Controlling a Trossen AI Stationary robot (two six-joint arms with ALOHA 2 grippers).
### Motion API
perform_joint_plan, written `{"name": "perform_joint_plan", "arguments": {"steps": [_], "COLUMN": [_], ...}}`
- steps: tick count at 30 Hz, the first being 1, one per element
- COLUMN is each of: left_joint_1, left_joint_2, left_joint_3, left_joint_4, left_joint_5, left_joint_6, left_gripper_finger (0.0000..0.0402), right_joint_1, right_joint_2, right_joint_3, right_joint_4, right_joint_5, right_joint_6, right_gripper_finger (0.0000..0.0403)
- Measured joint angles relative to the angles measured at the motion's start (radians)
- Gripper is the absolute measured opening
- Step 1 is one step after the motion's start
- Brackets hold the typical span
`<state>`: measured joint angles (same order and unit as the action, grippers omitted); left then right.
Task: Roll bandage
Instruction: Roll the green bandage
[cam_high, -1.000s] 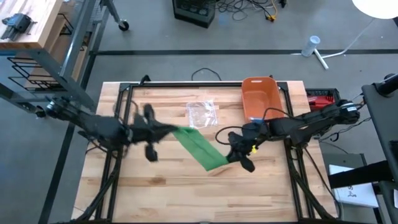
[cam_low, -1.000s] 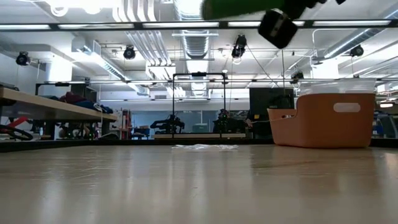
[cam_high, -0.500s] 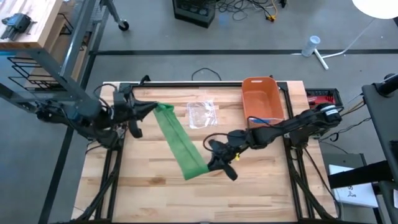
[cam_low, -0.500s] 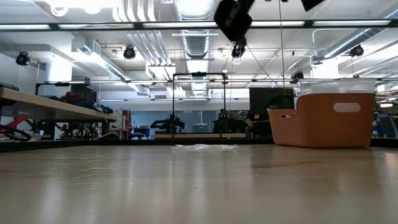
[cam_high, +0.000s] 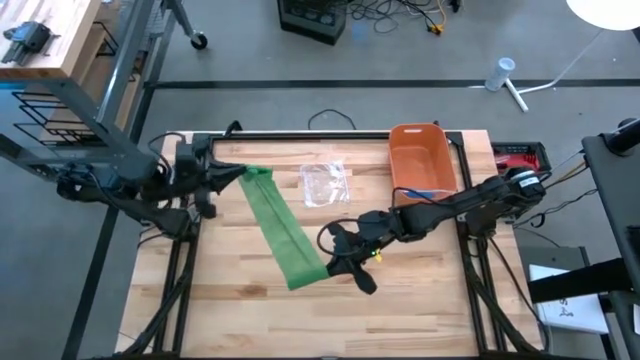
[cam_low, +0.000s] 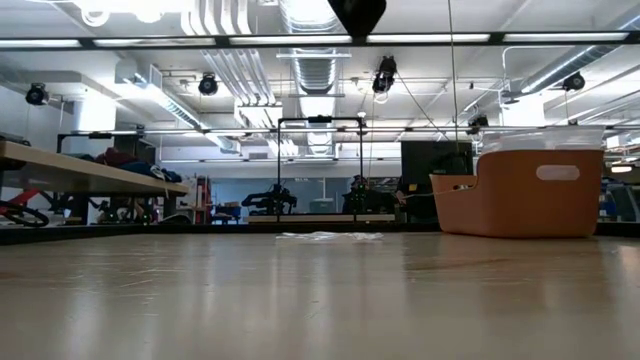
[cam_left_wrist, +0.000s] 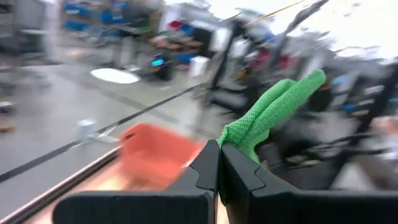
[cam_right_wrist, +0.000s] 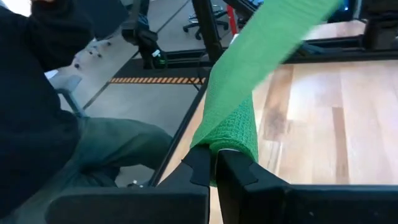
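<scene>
High view: I've got the green mesh bandage (cam_high: 283, 230) stretched above the table (cam_high: 240, 310), left gripper (cam_high: 232, 174) pinching its far end by the left edge, right gripper (cam_high: 336, 262) clamped on the near end mid-table. Bare wood near me. Orange bin (cam_high: 422, 158) and clear bag (cam_high: 325, 183) sit far, apart from the strip.

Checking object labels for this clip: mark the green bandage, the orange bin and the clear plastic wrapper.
green bandage (cam_high: 283, 228), high view, middle of the stretched strip
orange bin (cam_high: 402, 170), high view, left wall
clear plastic wrapper (cam_high: 325, 184), high view, centre
</scene>
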<state>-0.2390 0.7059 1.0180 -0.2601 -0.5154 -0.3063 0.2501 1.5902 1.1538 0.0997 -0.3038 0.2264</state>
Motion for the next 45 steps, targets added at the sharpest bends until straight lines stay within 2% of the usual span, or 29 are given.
{"name": "perform_joint_plan", "arguments": {"steps": [5, 11, 16, 20, 29, 39, 45], "left_joint_1": [0.000, 0.000, -0.002, -0.008, -0.074, -0.124, -0.127], "left_joint_2": [0.024, 0.097, 0.160, 0.190, 0.229, 0.256, 0.247], "left_joint_3": [0.000, 0.000, 0.001, 0.021, 0.105, 0.166, 0.166], "left_joint_4": [0.150, 0.323, 0.407, 0.396, 0.311, 0.233, 0.234], "left_joint_5": [0.186, 0.392, 0.511, 0.575, 0.586, 0.553, 0.532], "left_joint_6": [-0.002, -0.049, -0.099, -0.129, -0.081, -0.042, -0.035], "left_gripper_finger": [0.0000, 0.0000, 0.0000, 0.0000, 0.0000, 0.0000, 0.0000], "right_joint_1": [-0.008, -0.041, -0.090, -0.142, -0.262, -0.383, -0.404], "right_joint_2": [0.000, 0.021, 0.070, 0.086, 0.082, 0.067, 0.064], "right_joint_3": [-0.014, -0.035, -0.051, -0.076, -0.112, -0.211, -0.238], "right_joint_4": [0.000, 0.000, 0.003, 0.005, 0.020, 0.237, 0.318], "right_joint_5": [0.049, 0.125, 0.147, 0.147, 0.137, 0.036, -0.021], "right_joint_6": [0.010, 0.098, 0.183, 0.266, 0.359, 0.459, 0.450], "right_gripper_finger": [0.0000, 0.0000, 0.0000, 0.0000, 0.0000, 0.0000, 0.0000]}}
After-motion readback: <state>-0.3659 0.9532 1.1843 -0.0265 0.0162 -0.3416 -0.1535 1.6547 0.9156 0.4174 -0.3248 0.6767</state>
